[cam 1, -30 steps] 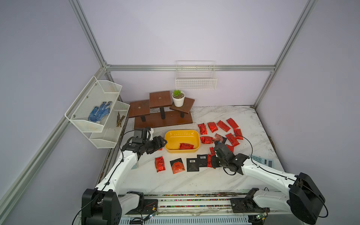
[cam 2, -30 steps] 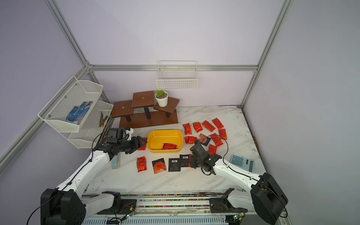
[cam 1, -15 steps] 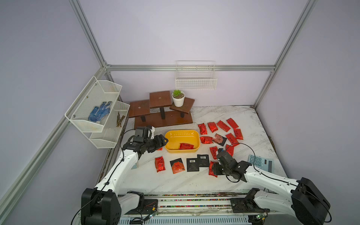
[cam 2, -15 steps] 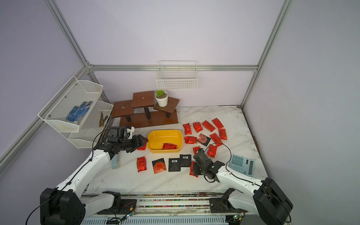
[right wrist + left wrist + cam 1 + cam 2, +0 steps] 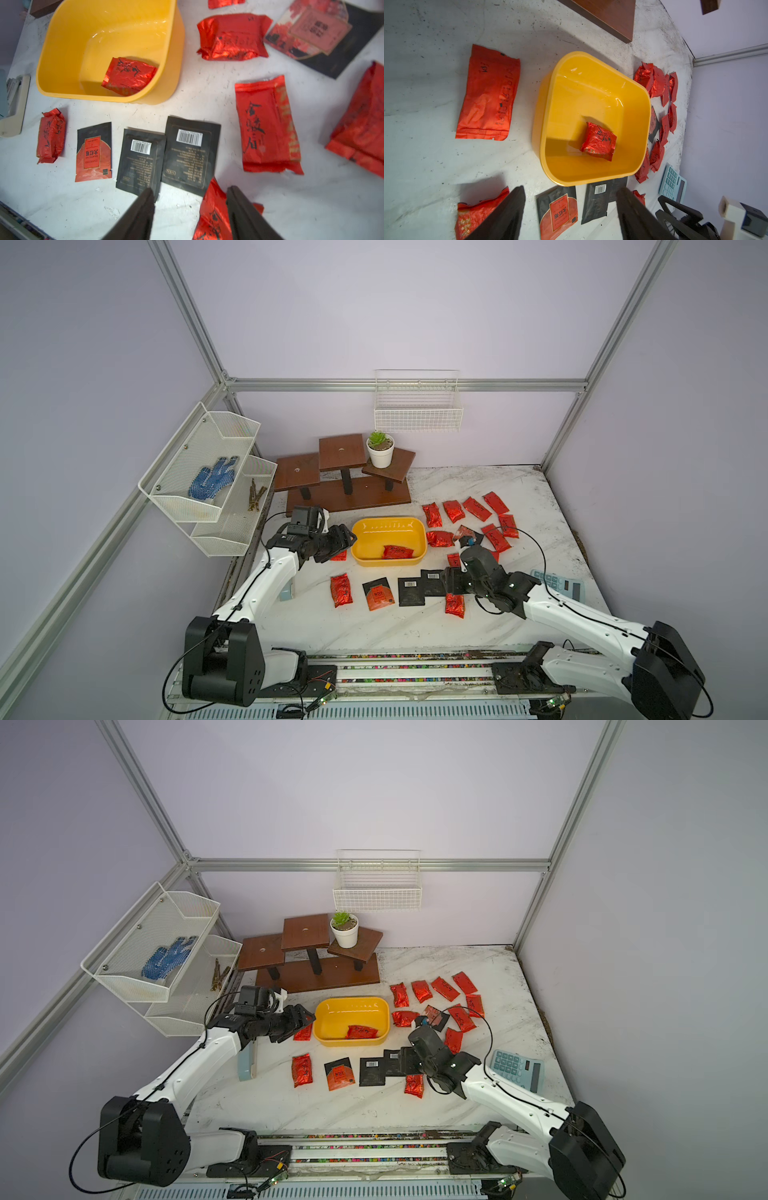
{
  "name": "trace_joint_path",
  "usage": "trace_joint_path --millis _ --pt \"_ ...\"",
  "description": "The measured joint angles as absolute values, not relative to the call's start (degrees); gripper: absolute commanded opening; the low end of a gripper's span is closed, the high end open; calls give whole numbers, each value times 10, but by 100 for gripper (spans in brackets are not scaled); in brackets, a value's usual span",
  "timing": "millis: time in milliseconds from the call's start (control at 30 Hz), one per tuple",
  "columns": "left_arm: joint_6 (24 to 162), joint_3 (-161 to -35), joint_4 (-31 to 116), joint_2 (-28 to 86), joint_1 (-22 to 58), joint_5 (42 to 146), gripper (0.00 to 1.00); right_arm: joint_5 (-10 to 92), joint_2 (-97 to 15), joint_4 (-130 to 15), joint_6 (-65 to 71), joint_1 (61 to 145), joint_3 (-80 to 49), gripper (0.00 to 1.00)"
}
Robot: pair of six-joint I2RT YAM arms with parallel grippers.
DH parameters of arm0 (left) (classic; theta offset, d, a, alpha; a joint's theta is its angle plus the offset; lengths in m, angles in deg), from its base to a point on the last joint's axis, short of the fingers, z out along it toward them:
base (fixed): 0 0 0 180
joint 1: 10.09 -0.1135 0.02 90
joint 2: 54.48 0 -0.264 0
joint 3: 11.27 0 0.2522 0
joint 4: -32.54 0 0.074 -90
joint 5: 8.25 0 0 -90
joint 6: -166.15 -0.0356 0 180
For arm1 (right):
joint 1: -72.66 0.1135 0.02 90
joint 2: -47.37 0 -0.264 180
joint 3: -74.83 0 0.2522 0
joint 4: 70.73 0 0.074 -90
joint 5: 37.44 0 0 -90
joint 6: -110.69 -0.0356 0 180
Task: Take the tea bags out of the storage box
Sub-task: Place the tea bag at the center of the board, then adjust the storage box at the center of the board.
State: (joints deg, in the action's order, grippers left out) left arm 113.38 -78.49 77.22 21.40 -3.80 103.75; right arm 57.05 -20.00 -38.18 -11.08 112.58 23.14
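Note:
The yellow storage box (image 5: 382, 535) (image 5: 345, 1015) holds one red foil tea bag (image 5: 397, 551) (image 5: 599, 143) (image 5: 128, 75). Several more tea bags lie on the table. Red ones cluster right of the box (image 5: 473, 508). In front of it lies a row: a red one (image 5: 340, 590), a black-and-orange sachet (image 5: 377, 593) and two black barcode sachets (image 5: 411, 591). My left gripper (image 5: 349, 537) (image 5: 571, 190) hangs open and empty at the box's left wall. My right gripper (image 5: 446, 583) (image 5: 190, 189) is open just above a red packet (image 5: 214, 212) lying on the table at the row's right end.
A pale blue calculator (image 5: 559, 585) lies at the right front. A wooden tiered stand (image 5: 345, 493) with a potted plant (image 5: 380, 450) is behind the box. A white mesh shelf (image 5: 208, 472) hangs at the left and a wire basket (image 5: 417, 412) on the back wall.
My right gripper has opened and let go of a red tea bag at the right end of the front row. The left arm has barely moved.

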Motion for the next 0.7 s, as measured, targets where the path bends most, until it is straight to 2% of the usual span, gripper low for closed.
trace_joint_path --millis 133,167,233,333,400,700 --pt "1128 -808 772 257 -55 1036 64 566 -291 -399 -98 1126 174 27" --pt "1128 -816 771 267 -58 1036 60 565 -314 -399 -94 1126 158 22" --pt "1124 -837 765 296 -65 1036 46 557 -367 -404 -86 1125 125 17" --pt "1125 -872 752 348 -71 1036 27 539 -421 -421 -81 1125 108 15" --pt "1124 -901 741 391 -72 1038 19 529 -440 -424 -81 1125 108 13" --pt "1132 -1010 703 521 -72 1033 10 490 -444 -465 -87 1125 135 10"
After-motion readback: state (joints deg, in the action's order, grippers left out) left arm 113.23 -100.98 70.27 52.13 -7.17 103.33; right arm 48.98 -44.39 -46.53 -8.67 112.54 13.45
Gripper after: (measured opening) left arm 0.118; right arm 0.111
